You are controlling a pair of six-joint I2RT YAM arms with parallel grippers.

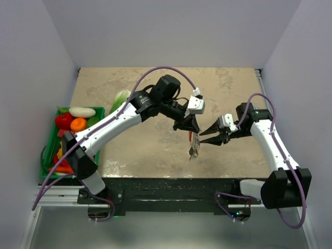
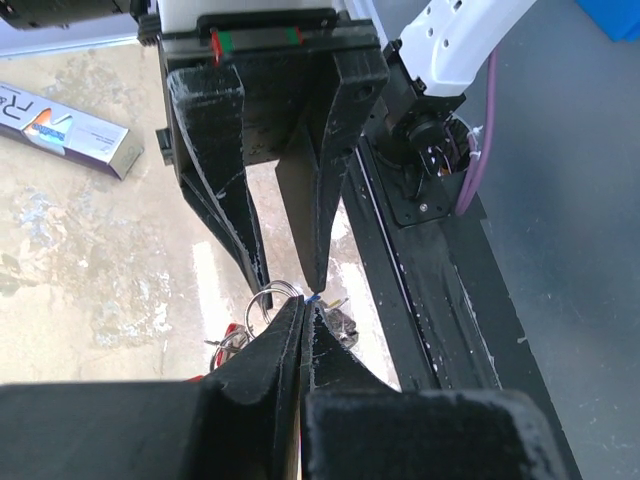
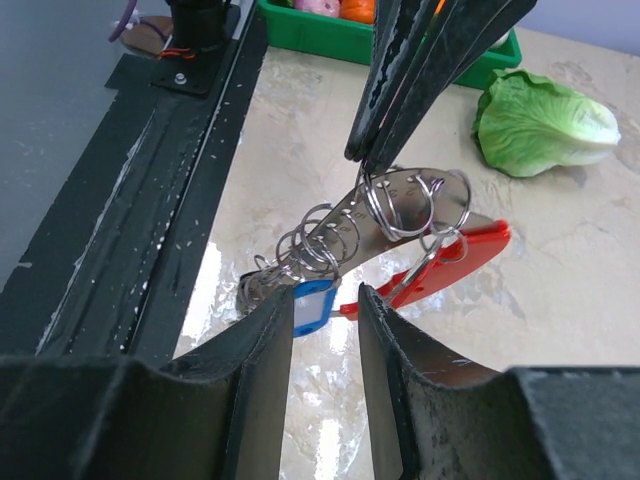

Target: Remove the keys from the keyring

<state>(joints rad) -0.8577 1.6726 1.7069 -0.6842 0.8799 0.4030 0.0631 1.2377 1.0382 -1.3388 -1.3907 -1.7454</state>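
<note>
- The left end effector (image 1: 191, 129) is clenched on the keyring (image 3: 375, 205). Its two fingers are pressed tight together on the thin silver ring.
- The keyring hangs down from that pinch, over the table (image 1: 145, 148) and near the front edge.
- The red fob (image 3: 465, 250) sticks out to one side of the ring.
- The keys (image 1: 193, 151) hang in a bunch at the low end of the small rings. One has a blue tag (image 3: 312, 305).
- The right end effector (image 1: 203, 137) is just beside the keys, and its fingers point at them. Its fingers are apart (there is a clear gap between them). In the right wrist view the blue tag shows in that gap. It is not squeezing anything.
- A green lettuce leaf (image 3: 540, 120) lies on the table farther back.
- A green basket (image 1: 47, 155) with toy food sits at the left edge of the table.
</note>
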